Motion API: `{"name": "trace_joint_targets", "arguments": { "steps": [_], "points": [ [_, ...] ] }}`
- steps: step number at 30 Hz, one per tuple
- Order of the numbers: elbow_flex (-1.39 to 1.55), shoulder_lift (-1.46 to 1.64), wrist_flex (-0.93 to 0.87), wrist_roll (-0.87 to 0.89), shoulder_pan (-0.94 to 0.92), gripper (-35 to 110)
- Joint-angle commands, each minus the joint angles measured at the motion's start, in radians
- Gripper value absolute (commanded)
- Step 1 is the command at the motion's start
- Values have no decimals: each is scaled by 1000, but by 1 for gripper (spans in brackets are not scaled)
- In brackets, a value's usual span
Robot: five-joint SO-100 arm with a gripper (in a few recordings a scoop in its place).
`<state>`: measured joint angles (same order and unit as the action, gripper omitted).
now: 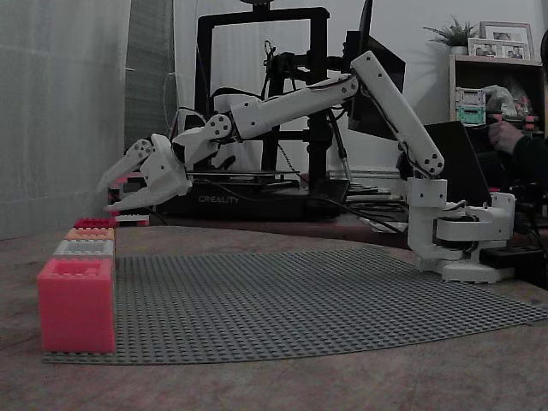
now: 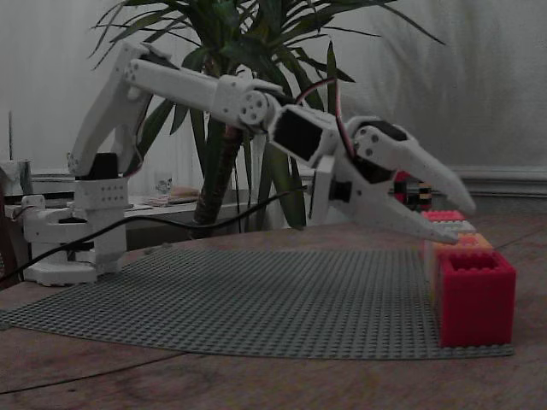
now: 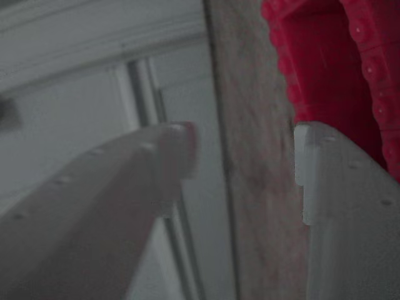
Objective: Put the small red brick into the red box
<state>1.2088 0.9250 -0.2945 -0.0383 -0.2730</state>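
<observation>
The gripper (image 1: 110,194) hangs with fingers nearly closed, nothing held, above the far red box (image 3: 325,69) at twelve o'clock. I cannot spot the small red brick; likely light, rigid, pinched across flat sides.

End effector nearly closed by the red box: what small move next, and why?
Probably a slight lift and retreat. In the wrist view the end effector is nearly closed with nothing between its fingers, and the red box lies just beyond one fingertip. Backing off might reveal whether the small red brick went in.
</observation>
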Motion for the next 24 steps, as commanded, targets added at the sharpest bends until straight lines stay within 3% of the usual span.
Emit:
{"name": "trace_joint_targets", "arguments": {
  "steps": [1,6,13,24],
  "points": [
    [38,195,-37,12,-5,0],
    [186,442,-239,-38,51,0],
    [614,873,-551,-183,160,0],
    [1262,1523,-873,-130,301,0]
  ]
}}
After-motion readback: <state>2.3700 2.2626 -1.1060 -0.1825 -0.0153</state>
